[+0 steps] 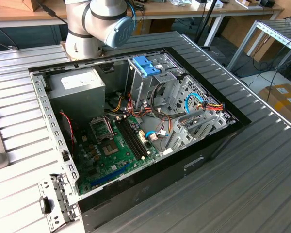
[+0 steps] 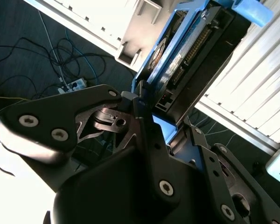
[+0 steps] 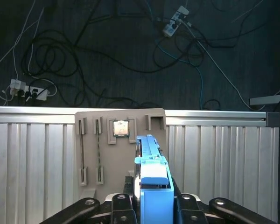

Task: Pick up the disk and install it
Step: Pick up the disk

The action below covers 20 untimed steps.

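Note:
My gripper (image 3: 154, 201) is shut on the disk (image 3: 153, 179), which stands on edge between the black fingers (image 3: 119, 201) with its bright blue rail facing the first wrist view. In the second wrist view the disk (image 2: 186, 51) shows its dark underside, connector pins and blue frame, reaching away from the gripper (image 2: 155, 122). It is held in the air above the slatted metal table (image 3: 32, 158) and a beige fixture plate (image 3: 119, 154). The open computer case (image 1: 136, 126) lies on the table in the exterior view, its metal drive cage (image 1: 150, 82) at the back.
A blue plastic clip (image 1: 146, 65) tops the drive cage, and a grey power-supply box (image 1: 77, 87) sits at the case's back left. The arm's base (image 1: 94, 24) stands behind the case. The fixture plate carries a small chip (image 3: 120, 128). Cables and a power strip (image 3: 28, 91) lie on the dark floor.

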Motion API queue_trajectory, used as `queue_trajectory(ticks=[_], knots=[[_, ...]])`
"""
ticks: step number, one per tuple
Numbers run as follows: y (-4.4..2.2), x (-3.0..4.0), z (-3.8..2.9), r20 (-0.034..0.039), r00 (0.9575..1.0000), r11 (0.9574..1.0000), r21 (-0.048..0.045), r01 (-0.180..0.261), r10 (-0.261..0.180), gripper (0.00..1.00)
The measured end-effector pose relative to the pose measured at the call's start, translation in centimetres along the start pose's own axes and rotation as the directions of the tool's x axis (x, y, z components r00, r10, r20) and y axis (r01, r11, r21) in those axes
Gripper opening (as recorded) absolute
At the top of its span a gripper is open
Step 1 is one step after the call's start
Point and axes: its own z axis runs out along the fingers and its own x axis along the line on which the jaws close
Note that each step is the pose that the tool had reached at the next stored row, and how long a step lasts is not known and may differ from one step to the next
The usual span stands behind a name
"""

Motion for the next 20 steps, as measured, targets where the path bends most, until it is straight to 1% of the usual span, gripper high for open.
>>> queue_trajectory(ticks=[2, 6, 14, 18, 20], knots=[[0.00, -0.02, -0.26, 0.0012, 1.0000, 1.0000, 0.0001, 0.000, 0.000, 0.37], [0.01, -0.03, -0.45, 0.0022, 1.0000, 1.0000, 0.0000, 0.000, 0.000, 0.37], [0.03, -0.09, -1.32, 0.0031, 1.0000, 1.0000, 0.0000, 0.000, 0.000, 0.37], [0.05, -0.11, -1.97, 0.0034, 1.0000, 1.0000, 0.0001, 0.000, 0.000, 0.37], [0.06, -0.12, -2.11, 0.0037, 1.0000, 1.0000, 0.0001, 0.000, 0.000, 0.37]])
